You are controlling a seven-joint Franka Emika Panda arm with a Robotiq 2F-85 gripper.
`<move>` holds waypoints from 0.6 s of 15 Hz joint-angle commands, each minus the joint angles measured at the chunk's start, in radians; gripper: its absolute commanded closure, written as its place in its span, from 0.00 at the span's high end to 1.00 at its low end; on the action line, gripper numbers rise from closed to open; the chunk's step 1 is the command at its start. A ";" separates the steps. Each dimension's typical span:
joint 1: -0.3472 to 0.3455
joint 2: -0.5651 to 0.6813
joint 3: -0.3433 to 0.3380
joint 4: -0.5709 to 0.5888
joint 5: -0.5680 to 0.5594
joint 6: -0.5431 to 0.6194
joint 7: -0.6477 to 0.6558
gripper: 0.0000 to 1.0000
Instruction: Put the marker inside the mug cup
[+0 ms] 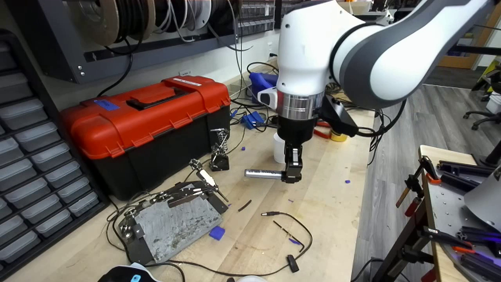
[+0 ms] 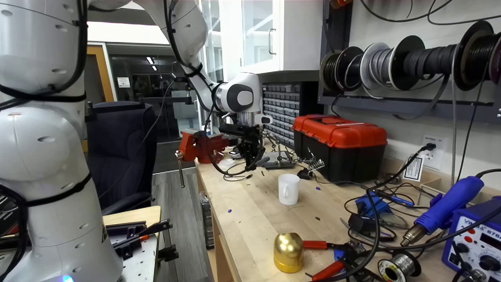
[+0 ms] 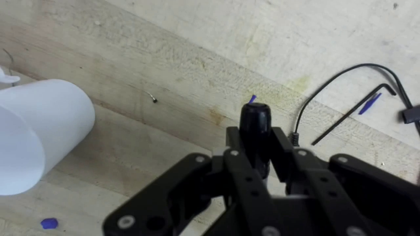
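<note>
The marker (image 1: 263, 174) has a greyish body and a black cap end. My gripper (image 1: 291, 176) is shut on it near the black end and holds it above the table, roughly level, with the grey body sticking out to one side. In the wrist view the black end (image 3: 255, 116) sits between the fingertips (image 3: 254, 137). The white mug cup (image 2: 288, 190) stands upright on the table with its handle showing. In an exterior view the mug (image 1: 278, 149) is partly hidden behind the gripper. In the wrist view the mug (image 3: 65, 114) is at the left edge, apart from the gripper.
A red and black toolbox (image 1: 156, 133) stands by the wall. A helping-hands stand (image 1: 220, 150) and a grey plate with clamps (image 1: 178, 225) are near it. A black cable (image 1: 309, 235) and a hex key (image 3: 351, 114) lie on the table. A gold object (image 2: 288, 252) and red-handled tools (image 2: 328, 270) lie beyond the mug.
</note>
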 commanded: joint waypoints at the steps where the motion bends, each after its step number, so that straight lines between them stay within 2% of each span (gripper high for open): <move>1: -0.049 -0.082 0.004 0.017 0.086 -0.129 -0.111 0.06; 6: -0.096 -0.156 -0.043 0.081 0.077 -0.297 -0.146 0.06; 9: -0.114 -0.163 -0.066 0.148 0.080 -0.444 -0.177 0.06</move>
